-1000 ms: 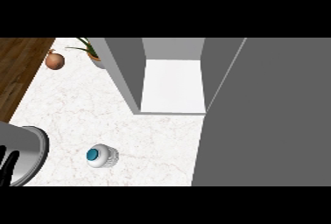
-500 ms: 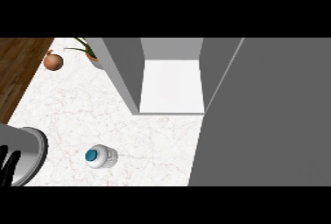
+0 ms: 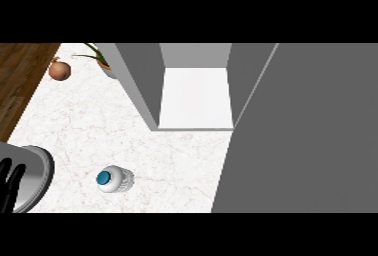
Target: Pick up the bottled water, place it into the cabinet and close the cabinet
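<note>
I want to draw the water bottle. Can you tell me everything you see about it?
The bottled water is seen from above at a slant, so it looks like a short oblong shape: a blue cap at the left end of a clear, whitish ribbed body. It appears to stand upright on the white marbled counter, near the front edge. Nothing else touches it. The left hand shows at the view's left edge, apart from it, and the open cabinet sits farther back to its right.

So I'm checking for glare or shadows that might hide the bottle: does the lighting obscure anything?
Head view: the white bottled water with a teal cap stands plainly lit on the pale marble counter, no glare, barely any shadow; the grey cabinet's white shelf is evenly bright, its open door flat grey.
</note>
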{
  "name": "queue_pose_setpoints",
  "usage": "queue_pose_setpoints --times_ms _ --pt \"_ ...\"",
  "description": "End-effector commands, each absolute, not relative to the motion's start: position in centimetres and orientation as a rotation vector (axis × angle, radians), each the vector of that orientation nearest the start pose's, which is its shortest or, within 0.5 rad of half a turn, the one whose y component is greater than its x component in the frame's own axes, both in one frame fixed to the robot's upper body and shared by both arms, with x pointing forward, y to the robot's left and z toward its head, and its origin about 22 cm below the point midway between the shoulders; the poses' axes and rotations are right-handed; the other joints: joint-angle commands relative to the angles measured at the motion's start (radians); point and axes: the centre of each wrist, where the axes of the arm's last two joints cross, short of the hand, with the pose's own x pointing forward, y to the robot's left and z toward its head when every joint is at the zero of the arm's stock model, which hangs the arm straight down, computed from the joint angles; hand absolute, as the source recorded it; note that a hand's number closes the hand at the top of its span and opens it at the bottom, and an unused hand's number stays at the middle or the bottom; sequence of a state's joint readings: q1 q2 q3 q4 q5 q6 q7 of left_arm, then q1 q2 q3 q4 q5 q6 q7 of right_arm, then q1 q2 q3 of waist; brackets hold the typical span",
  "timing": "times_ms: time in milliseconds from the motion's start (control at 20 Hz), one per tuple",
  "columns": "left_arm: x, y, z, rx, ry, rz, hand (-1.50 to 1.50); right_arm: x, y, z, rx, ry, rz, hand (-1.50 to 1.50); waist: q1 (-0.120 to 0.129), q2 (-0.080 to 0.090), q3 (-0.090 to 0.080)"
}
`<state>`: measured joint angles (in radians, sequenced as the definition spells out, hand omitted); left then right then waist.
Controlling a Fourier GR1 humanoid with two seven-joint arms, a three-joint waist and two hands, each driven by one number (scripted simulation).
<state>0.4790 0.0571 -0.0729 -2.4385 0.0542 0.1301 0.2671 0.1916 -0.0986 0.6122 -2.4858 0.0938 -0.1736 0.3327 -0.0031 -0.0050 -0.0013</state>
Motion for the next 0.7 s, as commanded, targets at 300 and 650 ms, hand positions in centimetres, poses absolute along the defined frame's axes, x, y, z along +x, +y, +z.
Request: queue_pose_setpoints --times_ms 300,650 --pt "13.8 25.1 7.4 0.17 -1.709 0.198 -1.5 10.0 -16.2 18.4 0.256 -1.991 0.203 -1.5 -0.003 0.003 -0.001" --pt "14.2 26.5 4.5 0.213 -1.671 0.196 -1.5 9.9 -15.5 17.9 0.245 -1.983 0.209 -1.5 0.001 0.002 0.0"
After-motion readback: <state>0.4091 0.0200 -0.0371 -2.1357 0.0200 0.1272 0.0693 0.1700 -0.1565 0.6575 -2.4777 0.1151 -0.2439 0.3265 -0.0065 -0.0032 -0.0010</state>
